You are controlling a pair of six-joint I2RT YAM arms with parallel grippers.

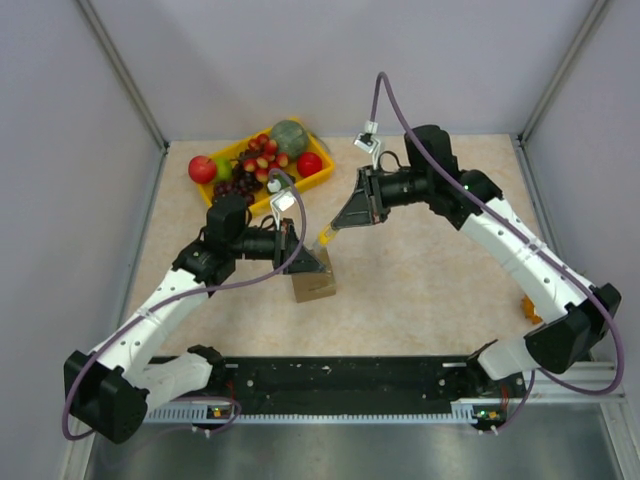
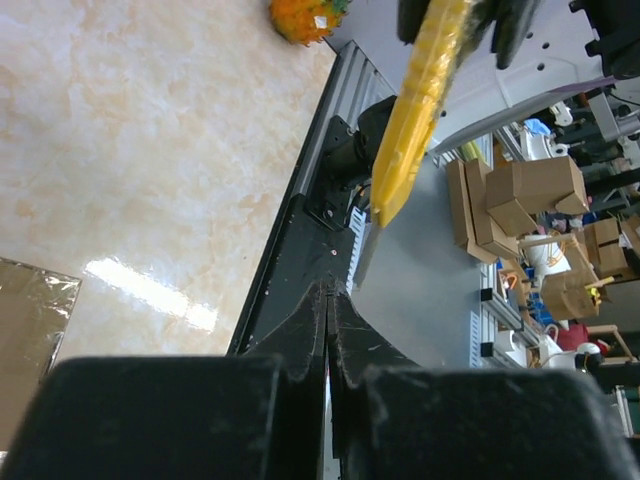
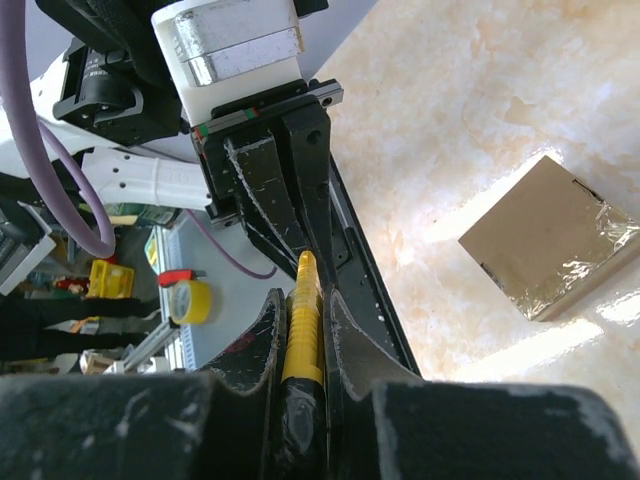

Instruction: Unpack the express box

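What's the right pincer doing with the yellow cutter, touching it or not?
Touching. Right wrist view shows the right pincer clamped around the yellow cutter.

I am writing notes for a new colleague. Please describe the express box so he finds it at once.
Start from the beige table's middle, where the left hand and the right hand, gripping a yellow cutter, almost meet. The express box lies beside the left hand: small, flat, plain brown cardboard, unlike the larger yellow fruit tray behind.
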